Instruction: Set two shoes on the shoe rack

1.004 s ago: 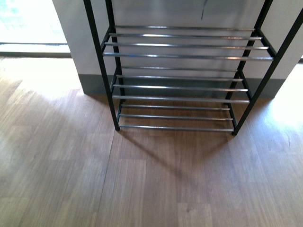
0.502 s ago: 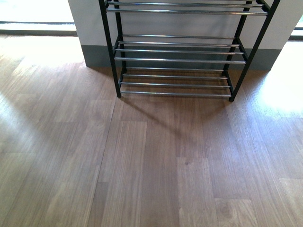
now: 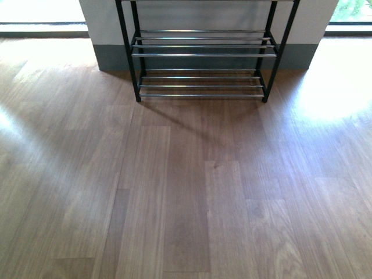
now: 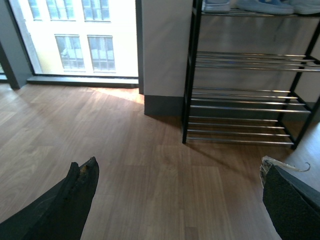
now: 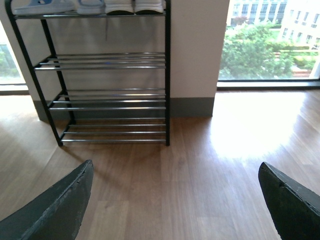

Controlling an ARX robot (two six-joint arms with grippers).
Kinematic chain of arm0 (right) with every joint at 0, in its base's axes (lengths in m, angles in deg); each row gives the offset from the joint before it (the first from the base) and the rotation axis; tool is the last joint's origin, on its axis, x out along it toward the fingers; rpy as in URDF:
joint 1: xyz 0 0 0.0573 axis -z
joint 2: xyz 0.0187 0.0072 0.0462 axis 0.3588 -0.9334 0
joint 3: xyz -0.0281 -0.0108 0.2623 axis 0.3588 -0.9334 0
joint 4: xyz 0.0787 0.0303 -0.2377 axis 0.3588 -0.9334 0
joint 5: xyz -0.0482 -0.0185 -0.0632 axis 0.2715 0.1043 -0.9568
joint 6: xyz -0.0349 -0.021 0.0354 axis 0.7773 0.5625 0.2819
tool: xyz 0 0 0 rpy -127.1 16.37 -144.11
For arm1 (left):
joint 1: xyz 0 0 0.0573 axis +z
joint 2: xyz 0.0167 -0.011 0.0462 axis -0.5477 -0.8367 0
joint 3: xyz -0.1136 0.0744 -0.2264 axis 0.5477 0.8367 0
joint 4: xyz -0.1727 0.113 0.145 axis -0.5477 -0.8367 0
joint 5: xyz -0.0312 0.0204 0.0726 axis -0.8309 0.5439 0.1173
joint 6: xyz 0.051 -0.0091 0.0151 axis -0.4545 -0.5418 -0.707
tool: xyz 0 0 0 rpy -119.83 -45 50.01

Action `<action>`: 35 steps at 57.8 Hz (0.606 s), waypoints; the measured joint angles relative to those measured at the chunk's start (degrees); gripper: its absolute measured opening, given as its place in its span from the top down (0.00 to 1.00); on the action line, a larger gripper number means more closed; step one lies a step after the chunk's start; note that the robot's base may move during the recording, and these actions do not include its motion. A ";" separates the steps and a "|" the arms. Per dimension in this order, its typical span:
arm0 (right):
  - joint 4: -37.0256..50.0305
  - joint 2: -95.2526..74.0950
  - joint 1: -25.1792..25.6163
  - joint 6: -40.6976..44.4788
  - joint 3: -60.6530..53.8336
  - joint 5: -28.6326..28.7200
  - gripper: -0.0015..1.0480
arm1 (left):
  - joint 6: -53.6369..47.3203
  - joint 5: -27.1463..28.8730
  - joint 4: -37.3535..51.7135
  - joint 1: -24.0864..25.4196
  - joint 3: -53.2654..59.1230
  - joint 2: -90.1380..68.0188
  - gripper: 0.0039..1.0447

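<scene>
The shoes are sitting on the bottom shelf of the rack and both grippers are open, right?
Not quite. The shoes sit on a high tier of the shoe rack, as the right wrist view shows; the bottom shelf is bare. Both grippers, left and right, are open.

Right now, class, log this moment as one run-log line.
shoe rack: lower tiers bare | shoes: on upper tier, beside slides | left gripper: open, empty | right gripper: open, empty
</scene>
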 joint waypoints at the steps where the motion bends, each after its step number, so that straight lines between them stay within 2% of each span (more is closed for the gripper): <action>1: 0.00 0.00 0.00 0.00 0.00 -0.09 0.09 | -0.02 -0.07 0.00 0.00 0.00 0.00 0.09; 35: 0.00 0.00 0.00 0.00 0.00 0.02 0.09 | 0.00 -0.02 0.00 0.00 0.00 0.00 0.09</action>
